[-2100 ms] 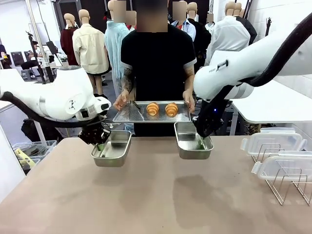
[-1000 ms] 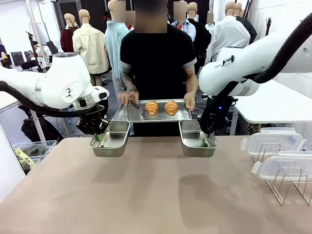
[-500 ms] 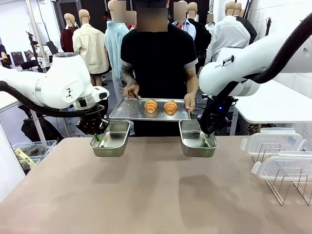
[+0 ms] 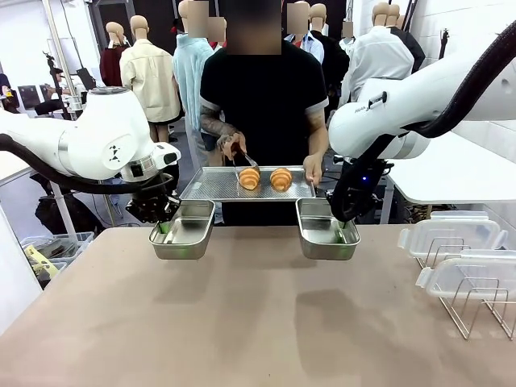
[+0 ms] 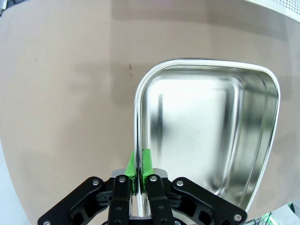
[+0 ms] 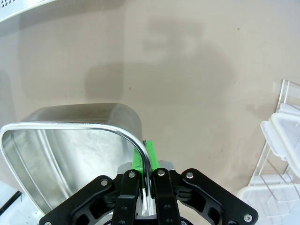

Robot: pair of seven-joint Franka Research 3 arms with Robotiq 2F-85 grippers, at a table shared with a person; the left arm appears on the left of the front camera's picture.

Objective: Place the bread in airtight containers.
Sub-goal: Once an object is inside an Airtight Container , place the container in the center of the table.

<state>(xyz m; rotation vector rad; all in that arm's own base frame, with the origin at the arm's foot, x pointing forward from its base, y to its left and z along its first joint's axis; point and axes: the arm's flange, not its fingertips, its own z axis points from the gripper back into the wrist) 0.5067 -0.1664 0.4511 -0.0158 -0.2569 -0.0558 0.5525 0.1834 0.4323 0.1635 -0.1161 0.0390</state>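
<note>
Nothing's loaded yet: both croissants are carried on the tray at 12 o'clock. The empty left pan is pinched at its rim by the left claw, and the right pan by the right claw.

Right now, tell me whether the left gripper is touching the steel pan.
Touching. The left wrist view shows the left gripper shut on the rolled rim of the steel pan, a green pad on each side.

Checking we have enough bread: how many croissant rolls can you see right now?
2. The left roll and the right roll lie side by side on the flat steel tray that the person holds. None seems hidden.
</note>
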